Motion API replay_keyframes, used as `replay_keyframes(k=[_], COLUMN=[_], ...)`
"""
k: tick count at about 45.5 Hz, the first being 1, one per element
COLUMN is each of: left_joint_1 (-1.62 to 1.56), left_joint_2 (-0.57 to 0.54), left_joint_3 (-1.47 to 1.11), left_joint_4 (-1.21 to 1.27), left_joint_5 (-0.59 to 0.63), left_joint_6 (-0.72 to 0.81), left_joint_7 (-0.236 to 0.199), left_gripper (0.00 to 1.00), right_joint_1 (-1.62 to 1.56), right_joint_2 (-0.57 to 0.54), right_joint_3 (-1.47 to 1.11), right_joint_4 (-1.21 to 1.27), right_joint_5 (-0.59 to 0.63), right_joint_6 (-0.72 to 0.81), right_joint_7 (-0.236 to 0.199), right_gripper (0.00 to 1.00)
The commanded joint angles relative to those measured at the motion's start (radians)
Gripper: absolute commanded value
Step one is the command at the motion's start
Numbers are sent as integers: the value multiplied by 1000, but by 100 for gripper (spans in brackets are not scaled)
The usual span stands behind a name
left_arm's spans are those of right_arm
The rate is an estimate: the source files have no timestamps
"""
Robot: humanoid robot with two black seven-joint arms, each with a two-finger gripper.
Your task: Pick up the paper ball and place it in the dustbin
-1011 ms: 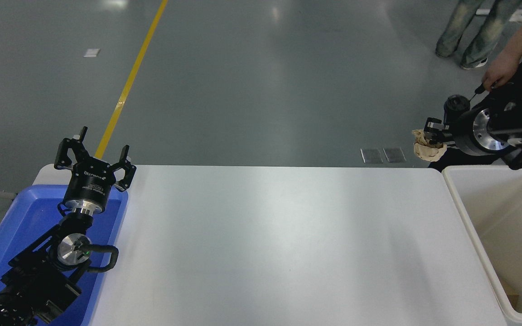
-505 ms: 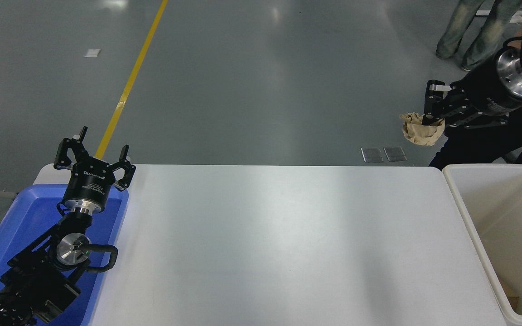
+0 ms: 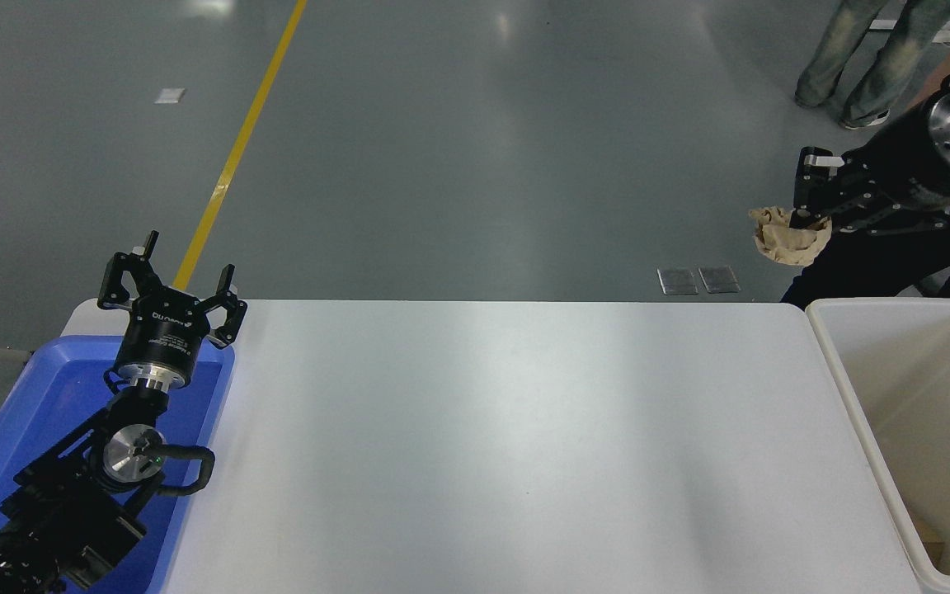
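My right gripper (image 3: pixel 806 216) comes in from the right edge, high above the table's far right corner, and is shut on the tan-brown paper ball (image 3: pixel 787 239), which hangs from its fingers. The cream dustbin (image 3: pixel 842 363) stands at the table's right end, below and to the right of the ball. My left gripper (image 3: pixel 171 293) is parked open at the lower left, above the blue tray.
A blue tray (image 3: pixel 38 421) lies at the table's left end under my left arm. A person's legs (image 3: pixel 862 58) stand on the floor at the top right. A brown scrap (image 3: pixel 928 536) lies in the dustbin's bottom.
My right gripper, still holding the paper ball, rose and swung upward, then shifted slightly right. The person's hand near the arm is out of sight now. The left arm has not moved.
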Motion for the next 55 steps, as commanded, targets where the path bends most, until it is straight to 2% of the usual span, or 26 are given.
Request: replay_keyframes(k=[1,15,25,35,55], left_joint_1=[0,0,0,0,0], left_joint_2=[0,0,0,0,0], left_joint_3=[0,0,0,0,-2], left_joint_4=[0,0,0,0,0], left_joint_5=[0,0,0,0,0], left_joint_6=[0,0,0,0,0], left_joint_7=[0,0,0,0,0], left_gripper=[98,98,98,98,98], right_joint_1=[-173,-483,-671,-889,-1260], right_joint_2=[-95,-202,-240,-297,-288], right_joint_3=[-28,-7,44,286,636], right_joint_4=[-167,-402,-451,-545,-721], right_joint_5=[-29,-15,-6,-6,-6], right_joint_6=[-78,-251,-397,-518,-607], right_joint_7=[0,0,0,0,0], right_gripper=[0,0,0,0,0])
